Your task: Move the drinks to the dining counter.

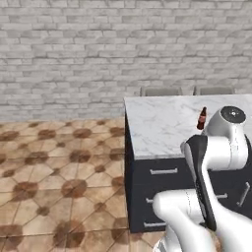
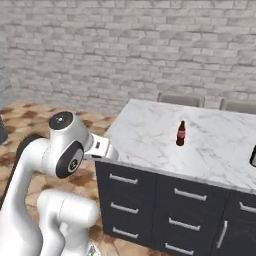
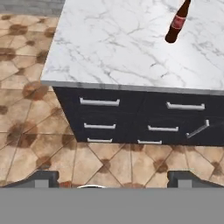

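Item: drinks transfer, dining counter, a long island with white grey-veined marble top over dark drawers with silver bar handles. Gripper: jaws spread wide, nothing between them, held back from the counter's drawer face and looking down at floor tiles and drawer fronts. Step in hand, by judgement: one drink looks delivered and the arm is free, so the sensible course is to pull clear without sweeping the standing bottle, then go for a remaining drink; approach the next bottle with the jaws wide, square to its body below the neck, and close only once the fingers sit either side, since a tall narrow bottle tips easily if nudged high. Brown bottle: dark brown, slim neck, red label round the middle, standing upright on the marble, well in from the near edge and apart from everything else; its lean in the hand view looks like the camera's angle. Second dark object: cut by the right edge of the right base view, on the same top, well apart from the brown bottle; possibly another drink, cannot tell. Two chair backs show behind the counter's far side, before a pale brick wall
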